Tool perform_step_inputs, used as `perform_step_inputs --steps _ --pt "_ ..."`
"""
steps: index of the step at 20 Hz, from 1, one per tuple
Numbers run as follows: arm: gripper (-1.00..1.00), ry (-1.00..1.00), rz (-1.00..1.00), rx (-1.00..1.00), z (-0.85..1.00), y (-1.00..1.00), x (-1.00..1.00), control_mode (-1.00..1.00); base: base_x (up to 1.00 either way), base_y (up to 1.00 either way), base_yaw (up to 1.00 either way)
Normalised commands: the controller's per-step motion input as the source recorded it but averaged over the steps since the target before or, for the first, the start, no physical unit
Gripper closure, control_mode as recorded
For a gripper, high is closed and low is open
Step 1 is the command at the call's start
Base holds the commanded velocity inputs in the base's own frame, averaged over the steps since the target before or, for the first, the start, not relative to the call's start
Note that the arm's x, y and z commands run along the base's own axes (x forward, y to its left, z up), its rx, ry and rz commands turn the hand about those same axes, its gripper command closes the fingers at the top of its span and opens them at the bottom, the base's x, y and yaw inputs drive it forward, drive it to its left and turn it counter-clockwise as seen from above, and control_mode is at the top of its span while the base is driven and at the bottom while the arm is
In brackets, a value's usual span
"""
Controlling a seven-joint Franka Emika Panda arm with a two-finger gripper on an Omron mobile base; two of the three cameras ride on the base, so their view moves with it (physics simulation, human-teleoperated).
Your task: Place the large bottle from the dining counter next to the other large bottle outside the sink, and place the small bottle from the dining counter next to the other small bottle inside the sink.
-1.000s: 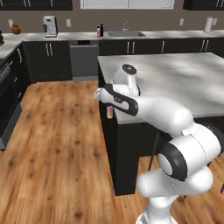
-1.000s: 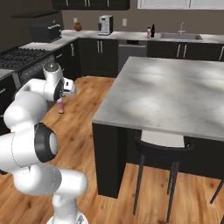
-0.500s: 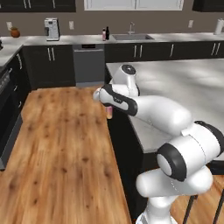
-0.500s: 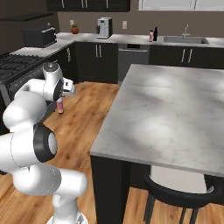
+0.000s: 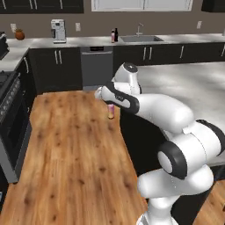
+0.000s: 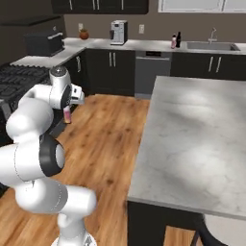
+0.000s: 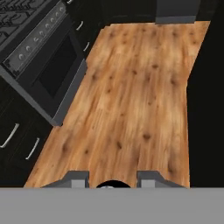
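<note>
Fingers (image 7: 76, 178) part closed, clamped on the dark cap of the small bottle (image 5: 111, 111). The bottle hung upright below them, over the wood floor (image 5: 66, 145), just off the left edge of the island surface (image 5: 193, 83) and touching nothing else. In the hand view its cap showed as a dark disc between the two tips, with the floor and an oven (image 7: 52, 65) below.

Step in hand, as I judge it: carrying the small bottle to the sink (image 5: 140, 39), which is set in the wall surface (image 5: 88, 41) well ahead.

- To do it well: keep the wrist level so the bottle stays plumb, as the grip is only on the cap.
- Clear the island's corner while moving up, and raise the bottle above the wall surface's front edge before reaching in.
- Lower it into the basin beside the other small bottle and let go only once its base is down.

Large bottle (image 5: 113, 36) stood on the wall surface just left of the sink, right beside the black bottle (image 5: 116, 34), so that half looked done.

Containers: only the sink. Its basin was too far and shallow-angled to tell what was in it, and the other small bottle could not be made out there.
</note>
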Motion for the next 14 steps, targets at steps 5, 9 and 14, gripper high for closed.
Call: perform_step_inputs --steps 5,9,14 --pt "1.00 0.00 0.00 0.00 0.00 0.00 0.00 1.00 0.42 0.92 -0.03" --pt "1.00 0.00 0.00 0.00 0.00 0.00 0.00 1.00 0.95 0.31 -0.04" --pt "1.00 0.00 0.00 0.00 0.00 0.00 0.00 1.00 1.00 0.00 -0.04"
